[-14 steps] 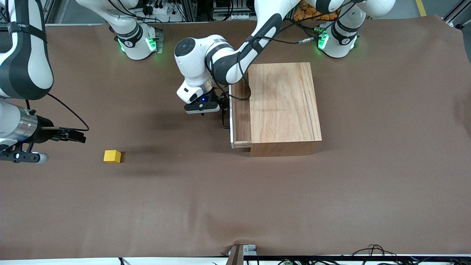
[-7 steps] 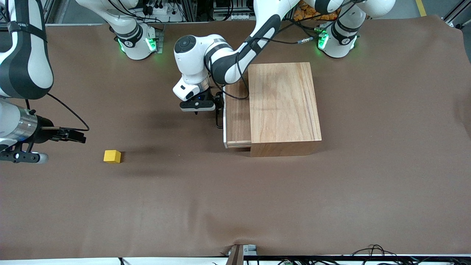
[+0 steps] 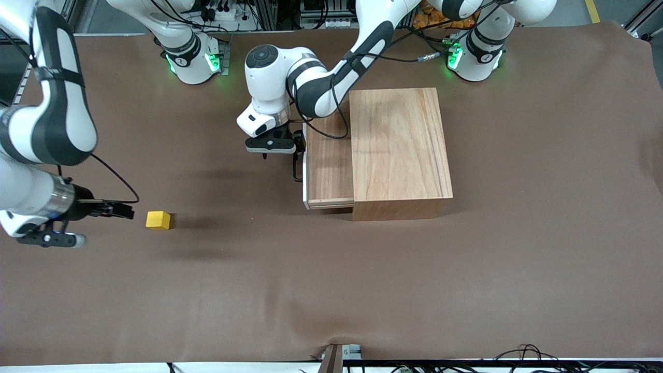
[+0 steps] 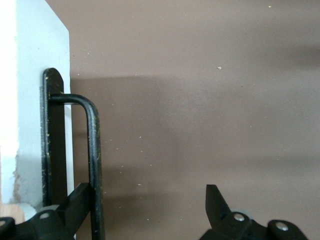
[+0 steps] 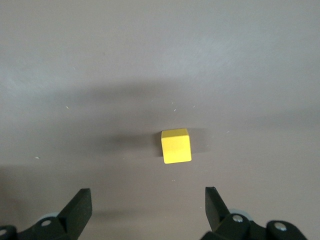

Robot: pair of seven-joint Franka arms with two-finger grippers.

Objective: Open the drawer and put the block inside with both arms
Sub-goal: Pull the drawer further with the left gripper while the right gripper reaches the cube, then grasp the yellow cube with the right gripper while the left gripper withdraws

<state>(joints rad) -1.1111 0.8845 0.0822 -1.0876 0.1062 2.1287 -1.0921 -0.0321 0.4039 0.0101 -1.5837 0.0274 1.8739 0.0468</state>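
Right now you have the drawer [image 3: 329, 167] partly pulled out of the wooden box [image 3: 398, 147], sliding toward the right arm's end of the tabletop [image 3: 466, 285]. Your left claw [image 3: 298, 155] sits at the drawer's pale front panel [image 4: 35, 95], its fingers spread wide; in the left wrist view one finger [image 4: 75, 202] is hooked in between the black loop handle [image 4: 92, 160] and the panel, touching the handle's bar, while the other finger [image 4: 215, 205] stands well clear over bare brown cloth. So the handle is caught by one finger only, not pinched between two.

Your right claw [image 3: 121, 211] hangs high over the cloth near the right arm's end of the tabletop, just beside the yellow block [image 3: 158, 220], with its fingers pointing at it. In the right wrist view the block [image 5: 176, 146] sits between the lines of the two wide-spread fingers [image 5: 80, 207], ahead of their tips and untouched. The block rests flat on the tabletop, well apart from the drawer and a little nearer the front camera than the drawer's front corner.
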